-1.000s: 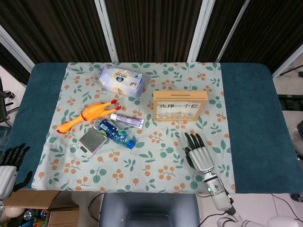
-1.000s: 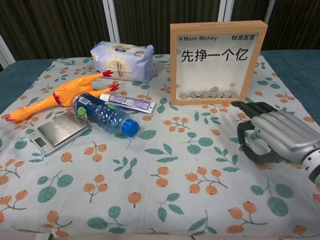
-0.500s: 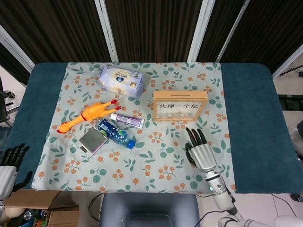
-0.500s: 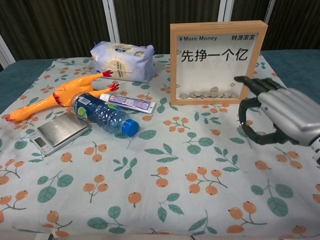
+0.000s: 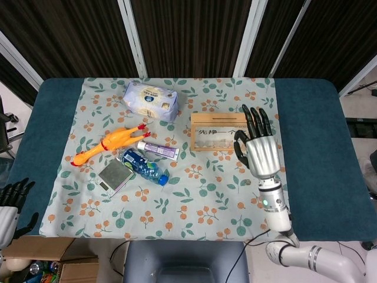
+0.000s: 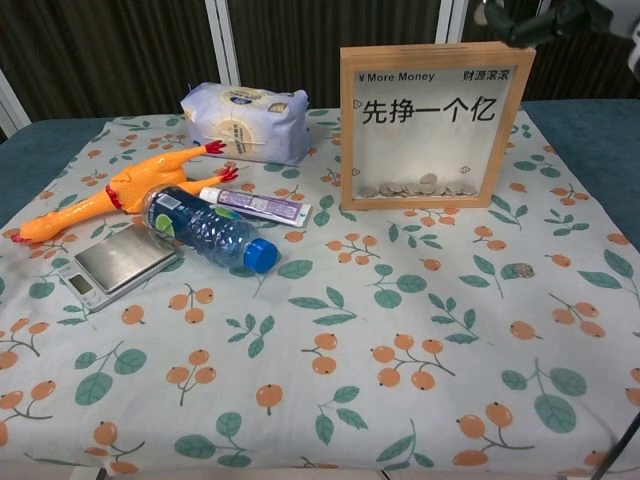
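**Here the right hand hung over the coin frame**

Up over the right end of the wooden frame [image 5: 224, 131], the right hand [image 5: 259, 151] was raised clear of the cloth [image 5: 194, 200], its dark fingers [image 5: 254, 121] spread apart and pointing to the far side, with a coin at the tip of the thumb. In the chest view only the dark fingertips [image 6: 540, 18] and the coin showed at the top edge, just above the frame's [image 6: 432, 125] upper right corner; whether they touched the wood could not be told. The frame stood upright on the flowered cloth, right of centre, with a small heap of coins [image 6: 415, 187] lying behind its glass along the bottom. One loose coin [image 6: 522, 270] lay on the cloth nearer than the frame and to its right.

The left hand [image 5: 7, 206] sat low at the near left corner, off the tabletop [image 5: 41, 118], its fingers a little apart and holding nothing.

To the left of the frame lay the other things. A tissue pack [image 5: 150, 100] sat at the far side. A rubber chicken [image 5: 109, 144] lay slantwise nearer, and a tube [image 5: 158, 151] just right of it. A bottle [image 5: 144, 166] with a blue cap lay nearer than the tube, its base against a small scale [image 5: 115, 177].
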Robot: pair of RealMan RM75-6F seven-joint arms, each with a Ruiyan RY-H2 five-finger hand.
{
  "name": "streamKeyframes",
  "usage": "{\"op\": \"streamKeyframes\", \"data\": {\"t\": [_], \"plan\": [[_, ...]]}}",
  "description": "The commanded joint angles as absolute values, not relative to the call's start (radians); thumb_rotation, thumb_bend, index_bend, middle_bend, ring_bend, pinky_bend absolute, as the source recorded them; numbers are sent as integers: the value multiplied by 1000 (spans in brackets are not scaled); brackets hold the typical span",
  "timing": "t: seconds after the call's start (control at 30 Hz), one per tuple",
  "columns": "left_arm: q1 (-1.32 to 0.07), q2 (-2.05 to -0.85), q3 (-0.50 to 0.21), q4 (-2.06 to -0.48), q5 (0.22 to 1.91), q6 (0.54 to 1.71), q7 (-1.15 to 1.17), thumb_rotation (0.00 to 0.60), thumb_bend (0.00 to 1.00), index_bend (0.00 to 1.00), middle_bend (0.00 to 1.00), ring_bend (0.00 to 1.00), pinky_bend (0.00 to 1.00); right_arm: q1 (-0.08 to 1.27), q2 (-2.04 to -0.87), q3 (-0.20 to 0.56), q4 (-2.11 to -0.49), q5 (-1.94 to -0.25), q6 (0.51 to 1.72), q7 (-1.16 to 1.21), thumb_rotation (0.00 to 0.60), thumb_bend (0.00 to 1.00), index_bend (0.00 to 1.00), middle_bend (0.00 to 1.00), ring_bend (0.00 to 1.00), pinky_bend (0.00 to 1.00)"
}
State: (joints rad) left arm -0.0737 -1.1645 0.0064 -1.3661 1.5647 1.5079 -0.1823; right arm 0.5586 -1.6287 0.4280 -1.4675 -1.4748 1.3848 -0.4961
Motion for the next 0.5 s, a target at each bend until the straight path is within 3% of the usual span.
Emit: {"op": "streamKeyframes", "data": {"t": [0.03,0.23,0.5], "plan": [[-75,-1163,8,-1366,1568,1506,-184,600,411,0,0,0,0,642,-1625,507,-1436,-1366,1303,-544,600,616,718,89,0,0],[-80,-1161,10,-1364,1570,1497,-192,600,413,0,0,0,0,721,-1636,543,-1355,-1268,1236,-601,600,617,729,97,0,0],[-86,-1155,9,-1371,1566,1484,-199,600,413,0,0,0,0,778,-1647,528,-1285,-1177,1187,-641,600,618,726,97,0,0]]}}
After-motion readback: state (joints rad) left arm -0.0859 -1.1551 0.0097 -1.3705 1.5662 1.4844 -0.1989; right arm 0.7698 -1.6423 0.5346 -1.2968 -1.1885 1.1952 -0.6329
